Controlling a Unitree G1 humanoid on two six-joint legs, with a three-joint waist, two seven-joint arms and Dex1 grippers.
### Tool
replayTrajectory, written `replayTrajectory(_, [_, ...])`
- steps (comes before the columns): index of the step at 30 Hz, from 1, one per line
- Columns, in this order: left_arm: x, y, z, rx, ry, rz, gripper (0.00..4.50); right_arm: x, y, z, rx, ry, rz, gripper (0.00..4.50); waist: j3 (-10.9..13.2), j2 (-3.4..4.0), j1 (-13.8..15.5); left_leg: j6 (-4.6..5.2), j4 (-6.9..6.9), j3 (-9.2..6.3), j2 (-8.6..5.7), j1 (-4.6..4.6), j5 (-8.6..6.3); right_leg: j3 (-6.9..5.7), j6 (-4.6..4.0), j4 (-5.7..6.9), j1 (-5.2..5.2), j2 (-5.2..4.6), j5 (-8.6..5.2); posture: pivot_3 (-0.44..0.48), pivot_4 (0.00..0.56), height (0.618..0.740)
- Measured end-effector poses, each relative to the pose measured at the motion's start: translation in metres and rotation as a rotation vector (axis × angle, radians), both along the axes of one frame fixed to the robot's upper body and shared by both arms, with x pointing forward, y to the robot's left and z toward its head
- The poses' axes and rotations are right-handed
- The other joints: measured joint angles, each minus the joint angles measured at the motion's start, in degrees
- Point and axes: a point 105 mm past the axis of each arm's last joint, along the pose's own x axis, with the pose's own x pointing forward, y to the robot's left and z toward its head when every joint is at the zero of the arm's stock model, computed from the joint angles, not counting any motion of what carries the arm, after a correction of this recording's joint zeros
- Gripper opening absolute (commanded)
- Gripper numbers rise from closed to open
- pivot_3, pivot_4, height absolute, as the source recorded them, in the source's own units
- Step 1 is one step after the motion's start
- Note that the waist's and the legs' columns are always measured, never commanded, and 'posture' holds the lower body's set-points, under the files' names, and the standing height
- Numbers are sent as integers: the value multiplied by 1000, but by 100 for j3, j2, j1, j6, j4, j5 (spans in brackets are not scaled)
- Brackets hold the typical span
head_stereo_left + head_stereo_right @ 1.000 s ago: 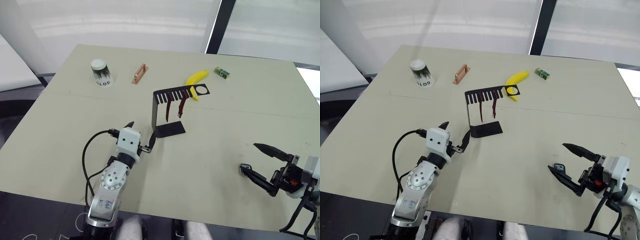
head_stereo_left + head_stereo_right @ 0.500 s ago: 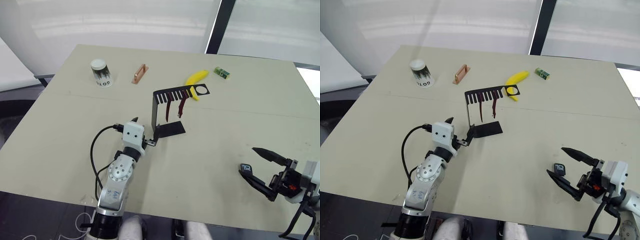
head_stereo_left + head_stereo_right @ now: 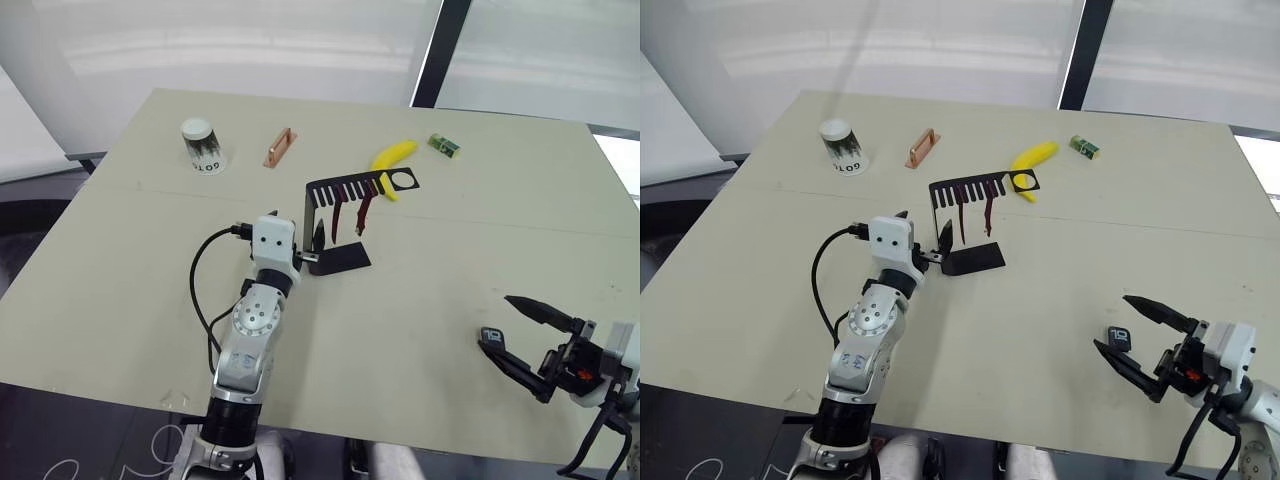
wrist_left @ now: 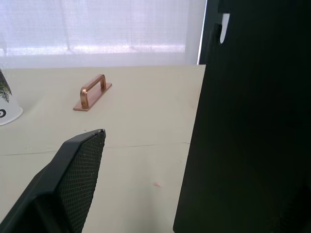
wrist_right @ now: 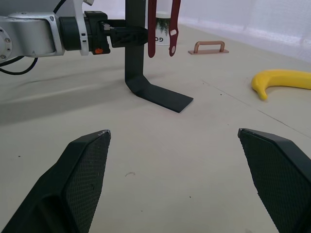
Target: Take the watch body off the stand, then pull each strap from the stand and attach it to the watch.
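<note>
Left gripper (image 3: 312, 252) at lower upright of stand (image 3: 308, 222), one finger either side; merely straddling, not clamped. Stand upright mid-table (image 3: 120, 250), base flat. Two dark red straps (image 3: 338, 214) hang from comb-slotted top arm. Watch body (image 3: 490, 337) off stand, lying on table just beside right gripper (image 3: 515, 333), whose fingers are spread wide, grasping nothing. Banana (image 3: 392, 155) behind stand; cup (image 3: 201, 146) and copper handle (image 3: 279, 147) far left.

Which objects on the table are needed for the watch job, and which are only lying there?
Needed: small black-screened watch body; thin black metal stand; two dark red straps.

Lying about: yellow banana; copper handle; white printed cup; small green box.
</note>
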Motion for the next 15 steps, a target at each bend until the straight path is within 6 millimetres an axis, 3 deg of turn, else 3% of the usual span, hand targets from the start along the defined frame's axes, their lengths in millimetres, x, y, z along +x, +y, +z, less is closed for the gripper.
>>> replayTrajectory(15, [5,-7,-3,19,42,42,4500,-3,-2,-6,0,26,-25,4450,1,-1,0,-1,0,0,0,0,0,0,0,0,0,0,0,0,150,729])
